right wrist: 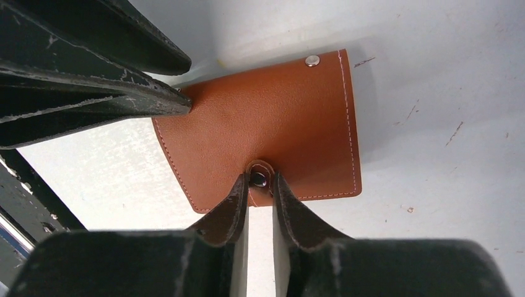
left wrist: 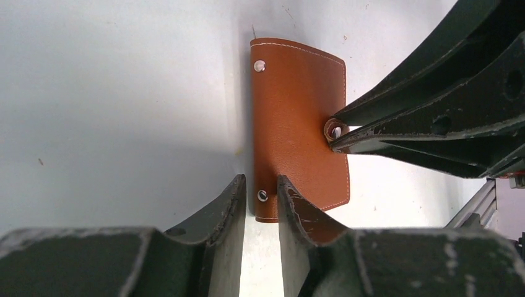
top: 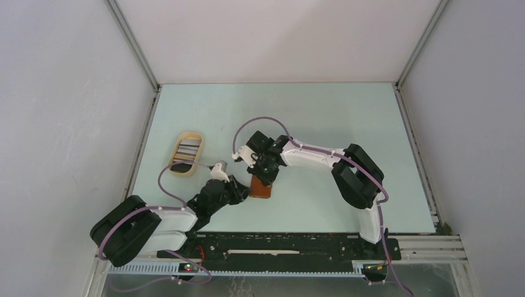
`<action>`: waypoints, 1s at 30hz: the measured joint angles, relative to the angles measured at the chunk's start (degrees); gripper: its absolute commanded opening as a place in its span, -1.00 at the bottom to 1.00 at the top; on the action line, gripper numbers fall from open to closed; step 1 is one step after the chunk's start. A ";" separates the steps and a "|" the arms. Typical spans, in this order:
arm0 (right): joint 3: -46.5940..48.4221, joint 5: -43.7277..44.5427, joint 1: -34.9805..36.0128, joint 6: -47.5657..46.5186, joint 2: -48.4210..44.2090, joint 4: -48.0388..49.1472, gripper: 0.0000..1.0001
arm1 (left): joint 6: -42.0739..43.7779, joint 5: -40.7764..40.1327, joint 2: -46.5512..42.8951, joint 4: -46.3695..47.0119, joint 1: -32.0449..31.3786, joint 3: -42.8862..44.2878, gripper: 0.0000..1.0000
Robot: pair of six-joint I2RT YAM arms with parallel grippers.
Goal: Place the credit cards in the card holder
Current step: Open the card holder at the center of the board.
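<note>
The card holder point(top: 261, 187) is a reddish-brown leather wallet lying shut on the pale table between the two arms. My left gripper point(left wrist: 261, 182) straddles its folded spine edge beside a rivet, fingers slightly open around that edge. From the opposite side my right gripper point(right wrist: 260, 179) is shut on the small clasp tab with its snap at the middle of the long edge of the card holder point(right wrist: 272, 124). The credit cards seem to be the dark and light strips inside the oval tray; I cannot make them out singly.
The oval tan tray point(top: 186, 135) sits left of the arms, close to the left wall. Both grippers meet just above the table's near middle. White walls enclose the table on three sides, and a black rail runs along the near edge.
</note>
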 measured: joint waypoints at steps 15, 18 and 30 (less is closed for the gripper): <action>-3.85 -8.63 -1.36 -10.19 -2.58 -0.13 -1.00 | 0.02 -0.83 0.50 0.07 -0.52 0.33 -0.42; -5.84 -11.04 -1.60 -13.03 -3.82 -0.44 -1.00 | 0.09 -0.81 0.11 -0.13 -0.52 0.33 -0.42; -7.91 -18.91 -5.79 -21.35 -7.13 -3.28 -1.00 | 2.69 -0.68 -12.85 -4.63 -0.59 0.24 -0.18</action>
